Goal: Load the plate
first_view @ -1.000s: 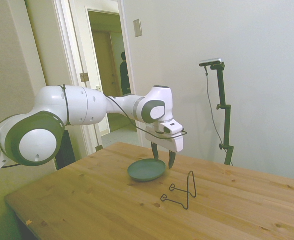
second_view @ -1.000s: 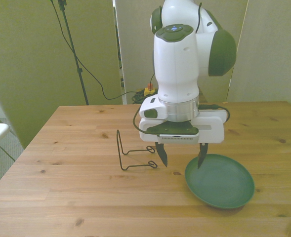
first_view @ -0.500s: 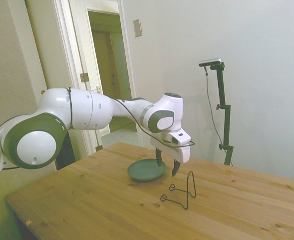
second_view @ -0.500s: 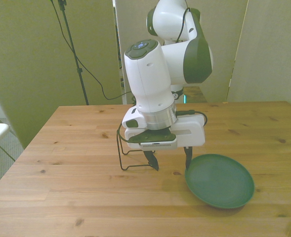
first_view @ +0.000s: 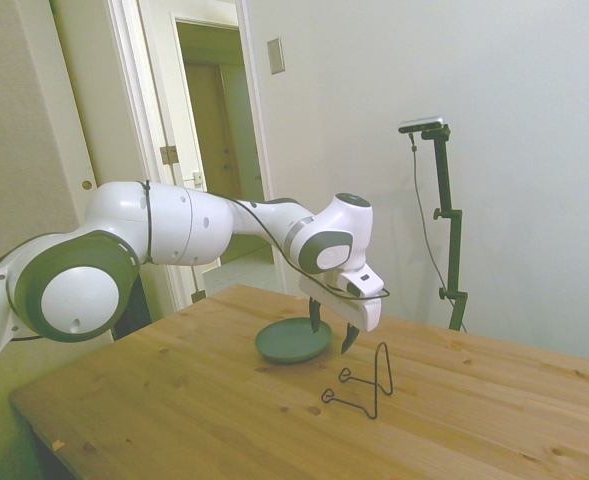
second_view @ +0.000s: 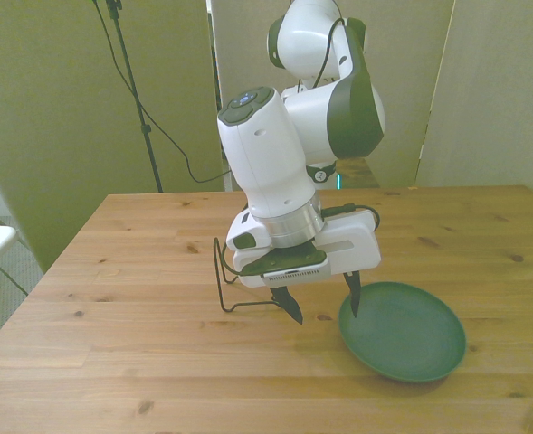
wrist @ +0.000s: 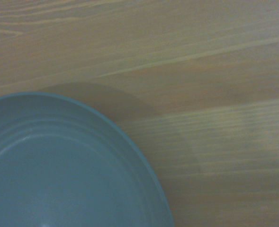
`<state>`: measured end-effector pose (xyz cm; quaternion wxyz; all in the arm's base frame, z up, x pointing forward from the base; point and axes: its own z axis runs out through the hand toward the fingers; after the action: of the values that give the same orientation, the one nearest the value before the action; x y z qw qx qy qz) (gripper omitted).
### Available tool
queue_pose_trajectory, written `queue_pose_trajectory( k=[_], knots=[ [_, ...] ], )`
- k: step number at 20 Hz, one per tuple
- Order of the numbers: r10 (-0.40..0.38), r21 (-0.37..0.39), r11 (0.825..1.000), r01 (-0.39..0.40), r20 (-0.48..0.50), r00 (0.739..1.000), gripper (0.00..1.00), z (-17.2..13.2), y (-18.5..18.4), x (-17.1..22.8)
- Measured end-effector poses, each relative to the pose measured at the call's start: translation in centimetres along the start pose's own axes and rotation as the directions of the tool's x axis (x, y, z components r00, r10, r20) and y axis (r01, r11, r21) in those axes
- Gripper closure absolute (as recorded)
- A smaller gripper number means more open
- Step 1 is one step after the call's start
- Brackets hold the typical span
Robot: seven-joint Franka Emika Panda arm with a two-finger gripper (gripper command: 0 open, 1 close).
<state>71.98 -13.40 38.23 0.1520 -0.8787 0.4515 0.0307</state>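
The plate (second_view: 404, 333) is a round, shallow, dark teal-green dish lying flat on the wooden table, toward the front view's right. It also shows in the side view as the plate (first_view: 292, 341) and fills a corner of the wrist view as the plate (wrist: 58, 175). My gripper (second_view: 324, 306) hangs open just above the table at the plate's rim. One fingertip (second_view: 355, 303) is over the plate's edge and the other lies between plate and rack. In the side view the gripper (first_view: 331, 328) stands tilted over the plate's near edge. Nothing is held.
A thin black wire rack (second_view: 239, 282) stands on the table just to the front view's left of the gripper; in the side view the rack (first_view: 366, 383) sits in front of the plate. The table (second_view: 139, 362) runs wide around both.
The arm has tilted, and the gripper has dropped lower over the plate's rim. The fingers stay open. Plate and rack have not moved.
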Motion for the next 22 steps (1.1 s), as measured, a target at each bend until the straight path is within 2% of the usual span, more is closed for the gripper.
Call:
queue_pose_trajectory(
  k=[21,22],
  knots=[
    [-0.043,0.030,0.999,0.043,0.023,0.999,0.00,3.4,-2.0,-1.8],
    [-0.044,0.031,0.999,0.043,0.022,0.999,1.00,3.4,-2.1,-1.8]
  ],
)
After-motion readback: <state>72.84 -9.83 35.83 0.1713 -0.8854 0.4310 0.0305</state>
